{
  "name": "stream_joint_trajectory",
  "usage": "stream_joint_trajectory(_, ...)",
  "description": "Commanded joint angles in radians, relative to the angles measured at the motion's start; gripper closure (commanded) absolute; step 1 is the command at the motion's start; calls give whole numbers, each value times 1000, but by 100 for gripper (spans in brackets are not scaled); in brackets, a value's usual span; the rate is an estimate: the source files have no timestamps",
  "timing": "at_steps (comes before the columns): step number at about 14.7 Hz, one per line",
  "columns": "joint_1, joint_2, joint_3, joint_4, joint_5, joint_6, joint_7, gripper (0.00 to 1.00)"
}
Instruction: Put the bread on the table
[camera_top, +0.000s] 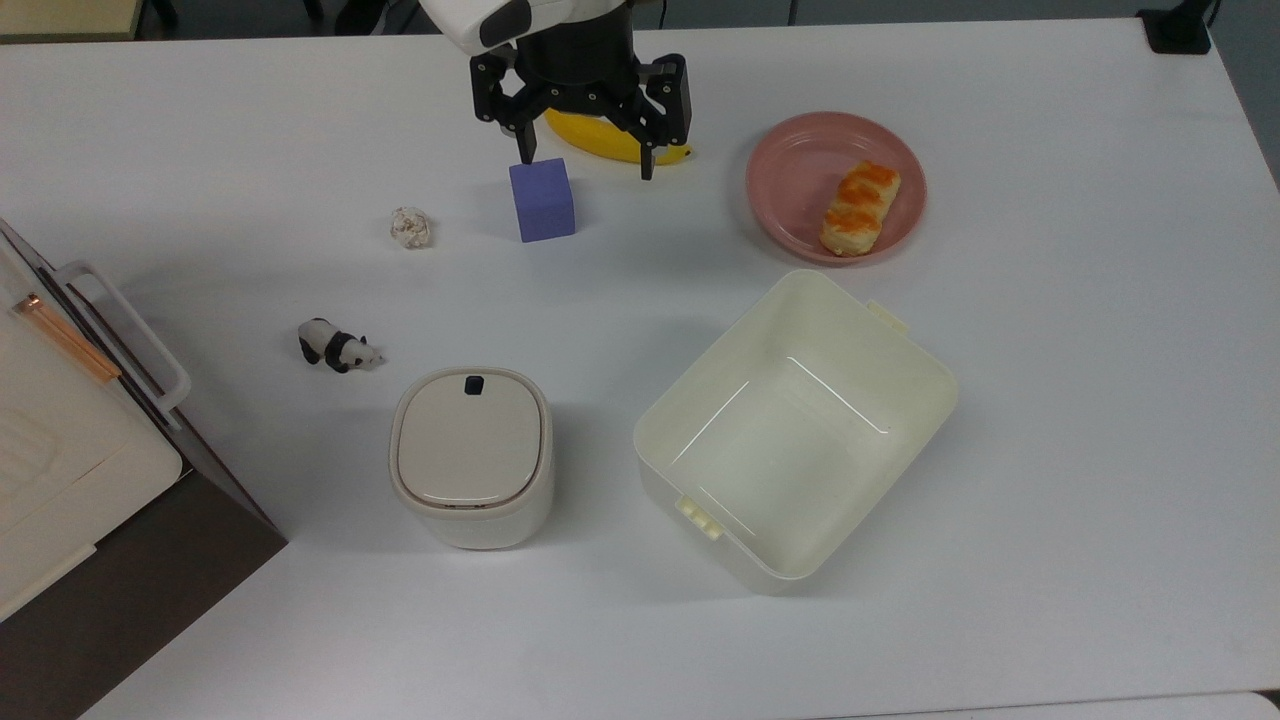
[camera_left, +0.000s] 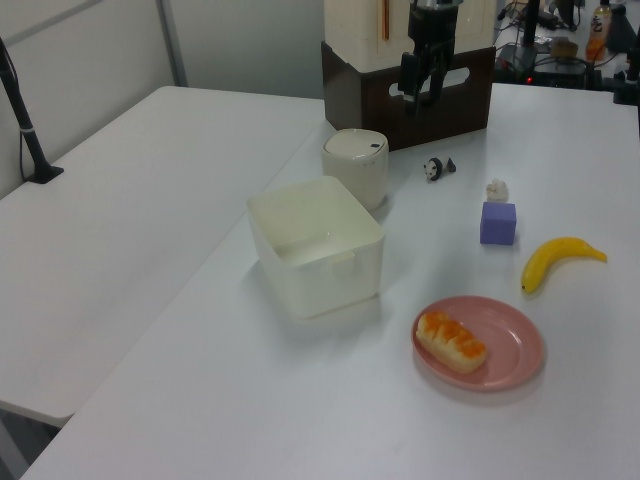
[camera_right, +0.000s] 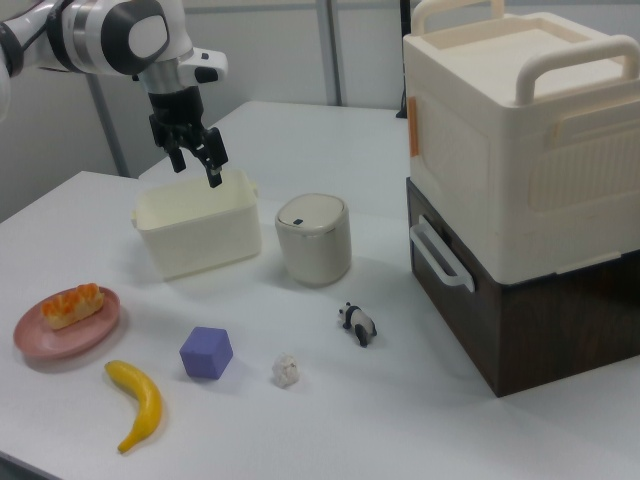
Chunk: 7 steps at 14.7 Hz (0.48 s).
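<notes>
The bread (camera_top: 860, 208), a pale loaf with orange glaze, lies on the round pink plate (camera_top: 790, 170) at the top view's right. The same bread (camera_left: 452, 341) (camera_right: 72, 304) sits low in the left view and at the right view's far left. My gripper (camera_top: 587, 158) hangs open and empty above the banana and purple cube, well to the left of the plate in the top view. In the side views the gripper (camera_left: 420, 95) (camera_right: 198, 172) is raised high over the white table (camera_top: 1050, 400).
A yellow banana (camera_top: 600, 143) and purple cube (camera_top: 542, 199) lie under the gripper. A paper ball (camera_top: 411, 227), toy panda (camera_top: 338, 346), lidded bin (camera_top: 471, 455) and open cream tub (camera_top: 720, 380) stand nearer. Stacked crates (camera_top: 60, 450) fill the top view's left edge.
</notes>
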<state>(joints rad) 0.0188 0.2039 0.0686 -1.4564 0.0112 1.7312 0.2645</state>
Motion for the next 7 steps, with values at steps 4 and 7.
stream_joint_trajectory(4, 6, -1, 0, 10, -25, -18, 4, 0)
stream_joint_trajectory(7, 6, -1, 0, 10, -28, -18, 7, 0)
